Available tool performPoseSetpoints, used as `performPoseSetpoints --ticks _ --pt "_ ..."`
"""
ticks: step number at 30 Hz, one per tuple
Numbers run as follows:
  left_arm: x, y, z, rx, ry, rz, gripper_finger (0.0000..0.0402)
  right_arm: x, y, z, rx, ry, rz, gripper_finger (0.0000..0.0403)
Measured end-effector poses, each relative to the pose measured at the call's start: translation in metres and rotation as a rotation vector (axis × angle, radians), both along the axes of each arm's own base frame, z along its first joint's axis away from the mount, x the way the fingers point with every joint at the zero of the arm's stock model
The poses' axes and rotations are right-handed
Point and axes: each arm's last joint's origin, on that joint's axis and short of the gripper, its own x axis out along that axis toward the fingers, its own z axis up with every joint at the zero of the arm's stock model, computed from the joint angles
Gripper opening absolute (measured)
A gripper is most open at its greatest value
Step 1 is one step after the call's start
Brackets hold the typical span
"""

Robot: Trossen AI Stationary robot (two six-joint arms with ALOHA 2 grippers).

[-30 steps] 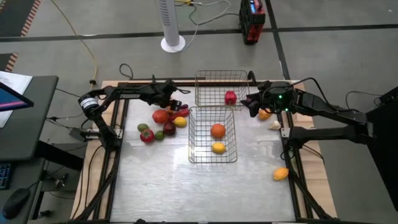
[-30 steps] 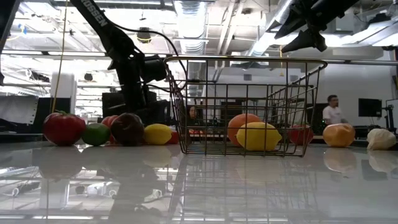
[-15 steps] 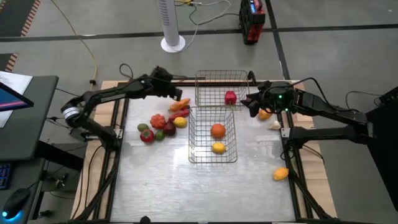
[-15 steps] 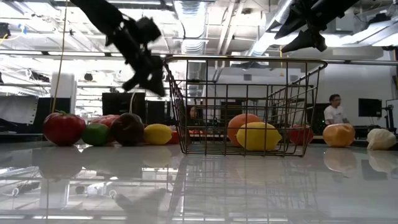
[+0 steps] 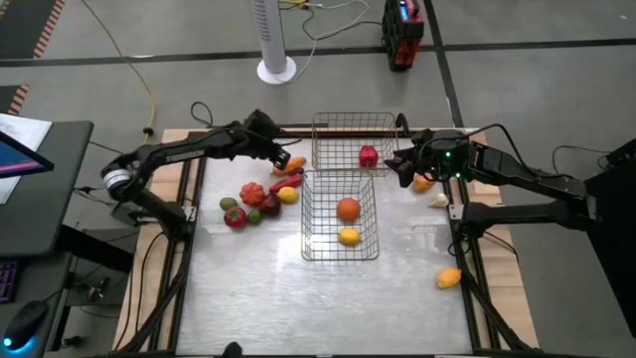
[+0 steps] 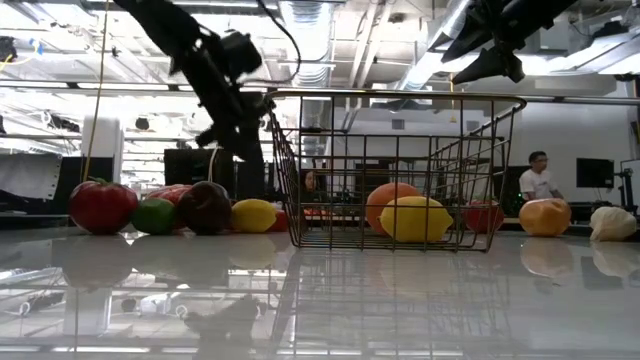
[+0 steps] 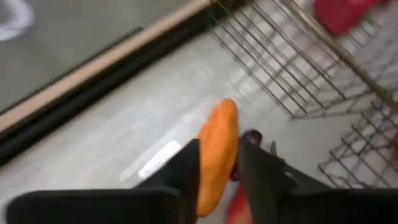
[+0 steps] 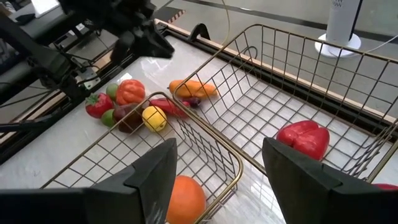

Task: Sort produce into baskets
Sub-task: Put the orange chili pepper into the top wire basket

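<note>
Left gripper (image 5: 280,156) is empty, raised above the orange carrot (image 7: 217,149) just outside the far basket (image 5: 328,121) left rim. Right gripper (image 5: 397,165) is hovering half-open and empty off that basket's right edge.

- A white tower fan (image 5: 275,40) stands on the grey floor (image 5: 517,99) beyond the far edge of the worktop (image 5: 248,298).
- A red and black box (image 5: 401,30) sits on the floor near the fan, toward the right arm's side.
- A yellow cable (image 5: 129,60) runs across the floor on the fan's other side.
- Far behind the worktop, a person (image 6: 537,178) in a white top is in the room.
</note>
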Motion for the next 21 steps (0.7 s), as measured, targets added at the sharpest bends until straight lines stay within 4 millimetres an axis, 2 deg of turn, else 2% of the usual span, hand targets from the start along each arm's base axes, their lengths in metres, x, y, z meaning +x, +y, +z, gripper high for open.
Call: performPoseSetpoints --ticks 5,10,13,17,21 --pt "0.008 0.003 -0.022 -0.024 0.072 -0.129 0.0197 0.0 0.0 0.0 0.0 0.0 0.002 0.0265" --pt "0.013 0.008 -0.038 -0.021 0.118 -0.146 0.0277 0.0 0.0 0.0 0.001 0.0 0.002 0.0265" --pt "0.015 0.013 -0.048 -0.058 0.121 -0.113 0.0297 0.0 0.0 0.0 0.001 0.0 0.002 0.0265" --pt "0.017 0.016 -0.069 -0.121 0.158 -0.111 0.0301 0.0 0.0 0.0 0.001 0.0 0.003 0.0265" --pt "0.021 0.014 -0.079 -0.139 0.181 -0.151 0.03 0.0 0.0 0.0 0.001 0.0 0.003 0.0265"
